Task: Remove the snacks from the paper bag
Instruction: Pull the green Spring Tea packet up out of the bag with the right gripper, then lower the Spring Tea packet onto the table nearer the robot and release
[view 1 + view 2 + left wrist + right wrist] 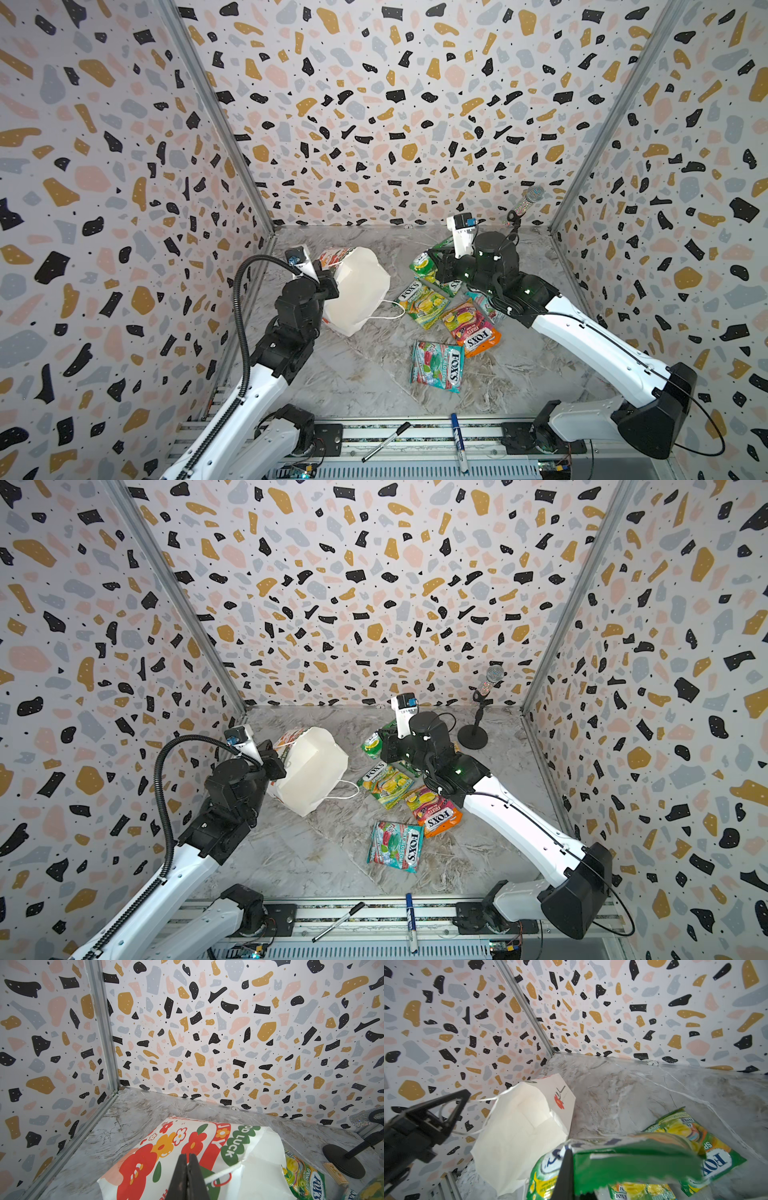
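Red-flowered white paper bag [357, 291]; green-yellow, teal, orange-pink snacks [436, 365]

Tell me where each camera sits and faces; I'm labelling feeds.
Top views: high in front, looking down on the table, snacks and paper bag; left arm, right arm show.
Left wrist: on its arm, over the shut left hand and bag, toward the back-left corner.
Right wrist: on its arm, over the right hand, shut on a green packet, into the bag's mouth; left hand visible.
Shared: both wrist views show the bag.
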